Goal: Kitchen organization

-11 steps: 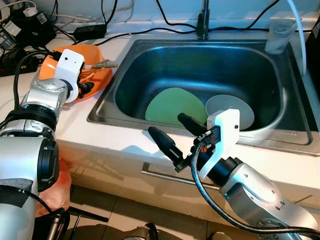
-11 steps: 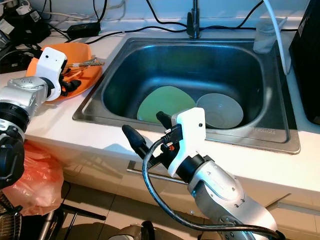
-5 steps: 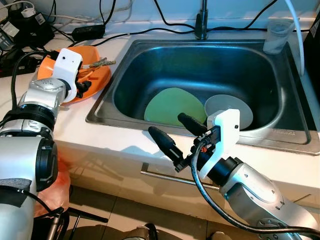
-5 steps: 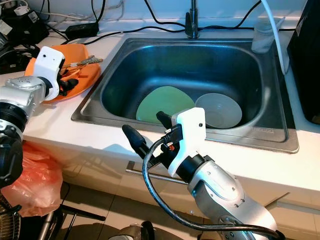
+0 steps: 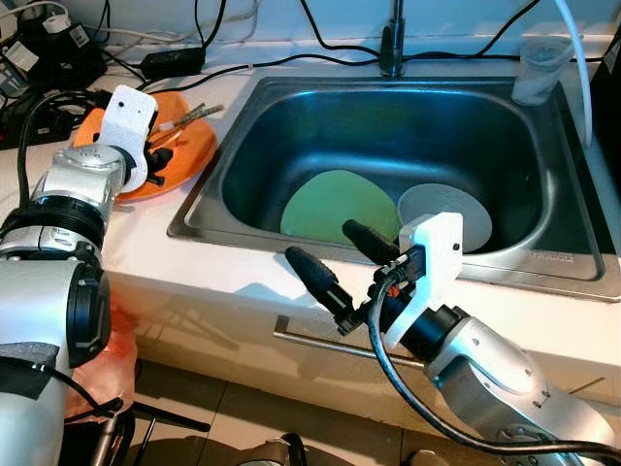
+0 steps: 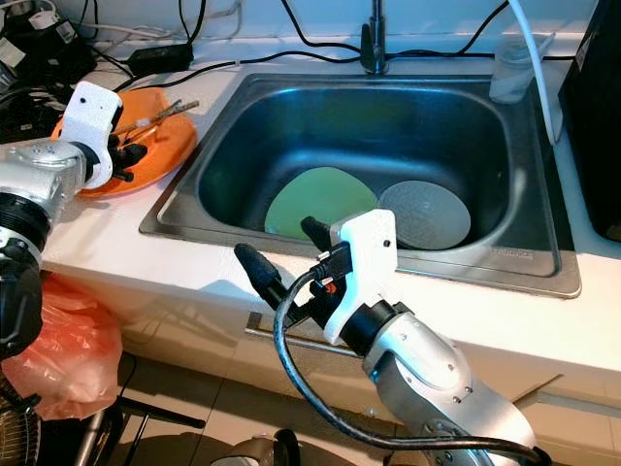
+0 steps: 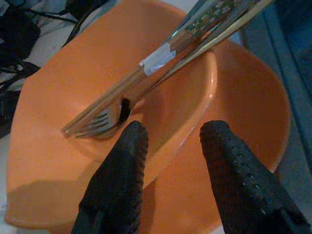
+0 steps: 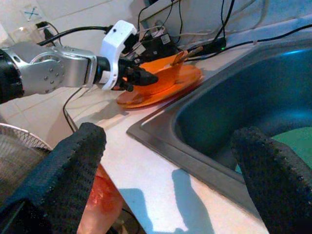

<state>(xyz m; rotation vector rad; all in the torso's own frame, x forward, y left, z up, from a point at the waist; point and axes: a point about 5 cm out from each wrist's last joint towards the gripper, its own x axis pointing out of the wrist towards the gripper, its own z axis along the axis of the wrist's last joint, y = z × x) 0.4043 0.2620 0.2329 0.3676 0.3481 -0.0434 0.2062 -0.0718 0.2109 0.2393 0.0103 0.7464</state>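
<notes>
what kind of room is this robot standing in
Most likely a home kitchen: a stainless steel sink set in a white countertop holds a round green plate, and an orange bowl with a fork and chopsticks sits on an orange plate beside it.

You are looking down at a white countertop with a stainless steel sink sunk into it, a faucet rising at its back edge against a pale wall. Black cables trail along the back of the counter toward a cluster of plugs in your far left corner. Below the counter edge you can see a cabinet front with a metal handle, a tiled floor, and an orange plastic bag by the left side.
</notes>
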